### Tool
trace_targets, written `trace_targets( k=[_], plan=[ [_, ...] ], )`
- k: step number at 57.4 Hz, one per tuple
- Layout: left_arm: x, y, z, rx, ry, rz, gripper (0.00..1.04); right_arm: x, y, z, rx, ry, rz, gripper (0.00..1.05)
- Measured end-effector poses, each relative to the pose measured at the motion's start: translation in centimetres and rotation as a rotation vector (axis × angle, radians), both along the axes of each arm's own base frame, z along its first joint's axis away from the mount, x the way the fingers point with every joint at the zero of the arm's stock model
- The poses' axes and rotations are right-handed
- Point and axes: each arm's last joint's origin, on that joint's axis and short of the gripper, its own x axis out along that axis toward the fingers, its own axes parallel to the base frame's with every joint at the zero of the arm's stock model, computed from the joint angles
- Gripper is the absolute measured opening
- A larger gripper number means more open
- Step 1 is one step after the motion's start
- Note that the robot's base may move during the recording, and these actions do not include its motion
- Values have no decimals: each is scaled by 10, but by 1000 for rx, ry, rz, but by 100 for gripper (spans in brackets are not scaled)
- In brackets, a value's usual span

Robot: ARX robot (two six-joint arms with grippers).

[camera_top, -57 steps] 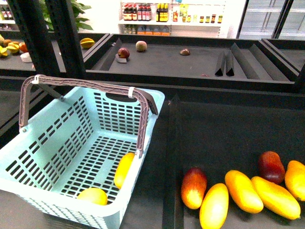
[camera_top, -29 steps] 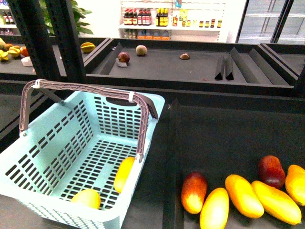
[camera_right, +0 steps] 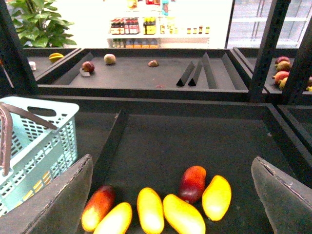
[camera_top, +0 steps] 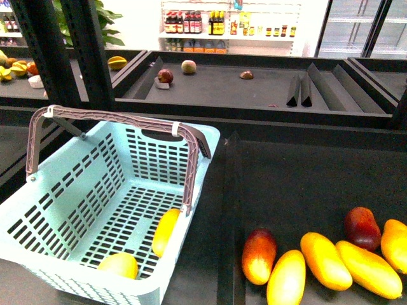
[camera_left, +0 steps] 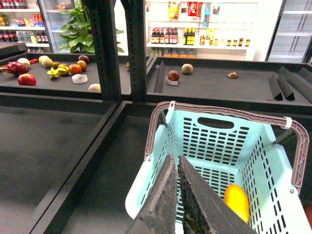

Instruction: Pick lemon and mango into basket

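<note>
The lemon (camera_top: 119, 264) lies on the slotted floor of the basket (camera_top: 76, 210), close to its near wall, and the mango (camera_top: 165, 231) lies beside it, further toward the right wall and just under the foot of one swing handle. The two fruits are near each other but do not touch in the front view. The basket stands at the left of the dark worktop (camera_top: 305, 184), its two brown-grey handles (camera_top: 114, 117) swung up together above the opening.

In the left wrist view the left tool (camera_left: 176, 168) hangs over the basket's near rim with its two dark fingers (camera_left: 163, 200) pressed nearly together, only a thin slit between them and nothing held; the mango (camera_left: 237, 201) shows below it inside the basket (camera_left: 219, 146).

In the right wrist view the right tool (camera_right: 173, 170) stands spread wide, its grey fingers (camera_right: 68, 195) at either edge of the picture and nothing between them. Below it a row of fruits lies on the worktop to the right of the basket: a red-and-yellow mango (camera_top: 259, 253), three yellow-orange mangoes (camera_top: 325, 257) side by side, a dark-red mango (camera_top: 362, 226) behind them and another yellow one at the far right edge. Neither tool shows in the front view.

A farther bin (camera_top: 254, 86) behind holds a few scattered small fruits.
</note>
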Motion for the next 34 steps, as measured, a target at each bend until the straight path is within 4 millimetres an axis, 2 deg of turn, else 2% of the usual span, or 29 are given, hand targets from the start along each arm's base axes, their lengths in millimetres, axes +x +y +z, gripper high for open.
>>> trace_targets(
  k=[8,16,34],
  plan=[
    [-2,0,0,0,1,0,3,0,0,0,0,0,0,96],
    [-13,0,-3,0,9,0,3,0,0,0,0,0,0,96],
    [-13,0,-3,0,5,0,3,0,0,0,0,0,0,96]
  ],
)
